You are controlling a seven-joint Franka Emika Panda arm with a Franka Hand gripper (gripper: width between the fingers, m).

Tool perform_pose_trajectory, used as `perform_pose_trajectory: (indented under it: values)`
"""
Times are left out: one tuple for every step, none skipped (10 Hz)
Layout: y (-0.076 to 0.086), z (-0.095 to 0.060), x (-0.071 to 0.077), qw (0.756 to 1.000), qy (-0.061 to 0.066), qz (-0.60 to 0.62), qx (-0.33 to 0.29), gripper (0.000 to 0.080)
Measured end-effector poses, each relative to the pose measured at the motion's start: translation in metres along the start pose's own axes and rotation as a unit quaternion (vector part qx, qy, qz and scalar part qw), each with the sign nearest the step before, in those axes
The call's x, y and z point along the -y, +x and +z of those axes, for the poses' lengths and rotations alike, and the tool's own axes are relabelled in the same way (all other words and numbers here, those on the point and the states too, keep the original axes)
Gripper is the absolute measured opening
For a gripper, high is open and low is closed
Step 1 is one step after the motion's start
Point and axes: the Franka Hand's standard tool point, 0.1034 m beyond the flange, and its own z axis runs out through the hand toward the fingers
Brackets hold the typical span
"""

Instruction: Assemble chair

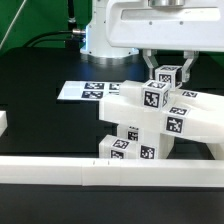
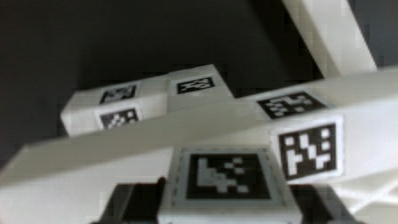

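From the exterior view, my gripper (image 1: 166, 71) hangs straight down from the white wrist housing at the top of the picture, fingers pointing at the table. Between the fingertips sits a small tagged white block (image 1: 166, 74), and my fingers are clamped on it from both sides. That block is the topmost part of the chair (image 1: 150, 118), which stands on the black table (image 1: 40, 65) a little toward the exterior view's right, just behind the long white border rail (image 1: 60, 171) that runs across the foreground. The chair is a stack of chunky white pieces carrying black-and-white tags. Its lower blocks stand upright near the rail, and a longer slab-like piece runs slantwise from the middle of the picture down toward the exterior view's right edge, so the long axis of the assembly lies tilted that way. The marker board (image 1: 88, 90) lies flat on the table behind the chair, toward the exterior view's left, apart from it. A short white rail end (image 1: 3, 123) shows at the exterior view's left edge.

From the wrist view, I look down along my own fingers (image 2: 134, 205), whose dark inner faces frame the tagged block (image 2: 222, 172) held between them. Past it a broad white slab (image 2: 143, 140) of the chair crosses the picture at a slant, with another tag (image 2: 306, 148) on the face beside my block. Farther off, a squat white block (image 2: 151, 100) shows three tags on its faces. The black table fills the rest, and a pale blurred bar (image 2: 338, 40) runs along one corner; I cannot tell what it is.
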Motion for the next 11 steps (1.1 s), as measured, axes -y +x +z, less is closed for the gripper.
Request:
perform_pose_trajectory:
  values:
    - [-0.0001, 0.0001, 0.0002, 0.999, 0.004, 0.049, 0.002, 0.0284]
    - [-0.0006, 0.0001, 0.0007, 0.997, 0.004, 0.078, 0.002, 0.0284]
    - [-0.001, 0.0003, 0.0017, 0.991, 0.007, 0.137, 0.003, 0.0284]
    - [-0.0018, 0.0006, 0.0026, 0.983, 0.008, 0.185, 0.005, 0.0284]
    - [-0.0025, 0.0012, 0.0039, 0.974, 0.007, 0.225, 0.005, 0.0284]
    - [-0.0031, 0.0016, 0.0045, 0.968, 0.007, 0.25, 0.005, 0.0284]
    - [-0.0032, 0.0017, 0.0045, 0.968, 0.007, 0.251, 0.006, 0.0363]
    - [-0.0027, 0.0017, 0.0041, 0.972, 0.007, 0.233, 0.005, 0.0363]
    - [-0.0016, 0.0013, 0.0037, 0.978, 0.007, 0.21, 0.005, 0.0499]
    - [-0.0017, 0.0013, 0.0039, 0.978, 0.007, 0.207, 0.005, 0.0617]
    - [-0.0018, 0.0014, 0.004, 0.983, 0.007, 0.185, 0.004, 0.0639]
